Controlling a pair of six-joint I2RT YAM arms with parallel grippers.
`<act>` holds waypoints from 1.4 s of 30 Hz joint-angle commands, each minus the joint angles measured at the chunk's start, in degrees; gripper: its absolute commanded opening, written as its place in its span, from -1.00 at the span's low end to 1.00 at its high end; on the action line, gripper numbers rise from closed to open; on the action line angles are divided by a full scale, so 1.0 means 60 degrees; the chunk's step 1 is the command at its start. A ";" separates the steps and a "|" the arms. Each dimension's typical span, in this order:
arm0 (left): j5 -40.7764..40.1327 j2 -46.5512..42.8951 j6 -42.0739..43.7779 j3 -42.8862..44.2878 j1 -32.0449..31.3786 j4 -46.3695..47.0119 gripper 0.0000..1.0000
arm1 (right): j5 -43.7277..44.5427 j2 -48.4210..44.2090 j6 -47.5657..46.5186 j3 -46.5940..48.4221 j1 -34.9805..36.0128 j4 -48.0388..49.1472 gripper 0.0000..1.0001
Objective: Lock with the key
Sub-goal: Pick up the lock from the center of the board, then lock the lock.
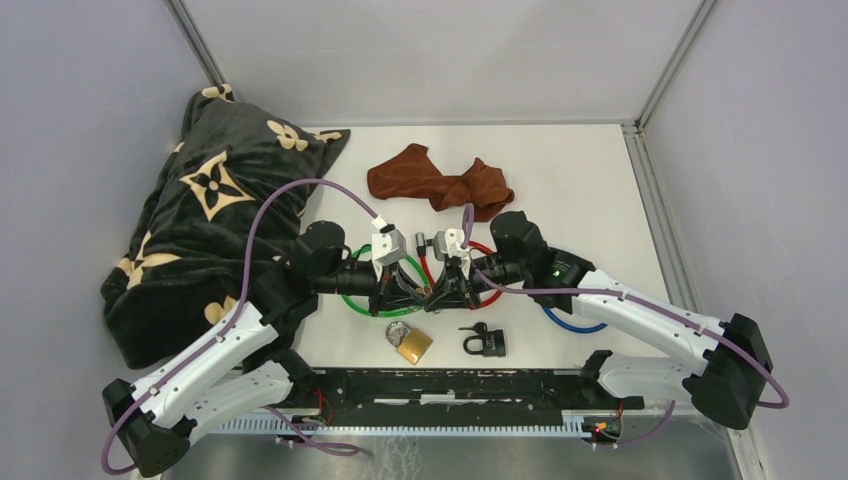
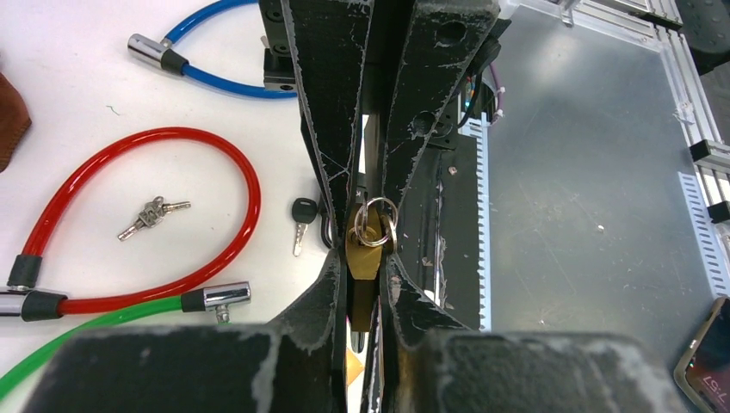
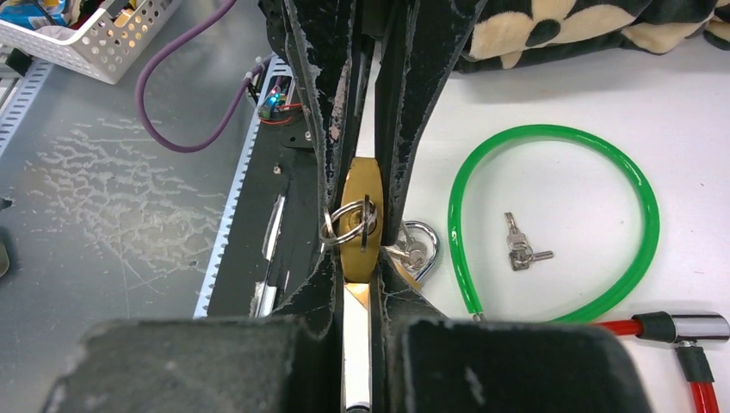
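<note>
While the lock waited on the table, the key was up in the air over its near middle, pinched from both sides. The left gripper had its fingers pressed together on one end of the brass bow. The right gripper, nose to nose with it, had its fingers clamped on the other end. A ring hung through the bow in the slot between the two pairs of tips.

Such a double hold read as a hand-over or regrasp, likely meant to leave the blade free for pushing in. A pale strip below the bow in the right wrist view was the white table top, seen through the gap between the fingers.

Just near of the grippers lay the brass padlock, by its colour the probable match for the key, with a black padlock just to its right. A red cable, a green cable and a blue cable curved around the grippers, out of the way.
</note>
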 commanded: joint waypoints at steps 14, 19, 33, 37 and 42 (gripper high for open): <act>0.0471 -0.0032 0.0525 0.0206 -0.0062 0.0142 -0.96 | 0.0498 -0.0763 0.0334 -0.0676 -0.0185 0.1806 -0.77; -0.0162 -0.0041 0.1940 0.0358 -0.0067 -0.0944 -0.96 | 0.0223 -0.1213 -0.0499 -0.0534 -0.0701 0.0232 0.05; -0.0198 0.0074 0.2401 0.0247 -0.0077 -0.1074 -0.96 | -0.0017 -0.0991 0.2085 -0.0932 -0.0632 0.3067 0.23; -0.0202 0.0135 0.2401 0.0262 -0.0079 -0.1076 -0.96 | -0.0369 -0.0804 0.2342 -0.0693 -0.0548 0.3245 0.12; -0.0223 0.0177 0.2393 0.0284 -0.0067 -0.1047 -0.96 | -0.0519 -0.0603 0.2097 -0.0617 -0.0391 0.2713 0.33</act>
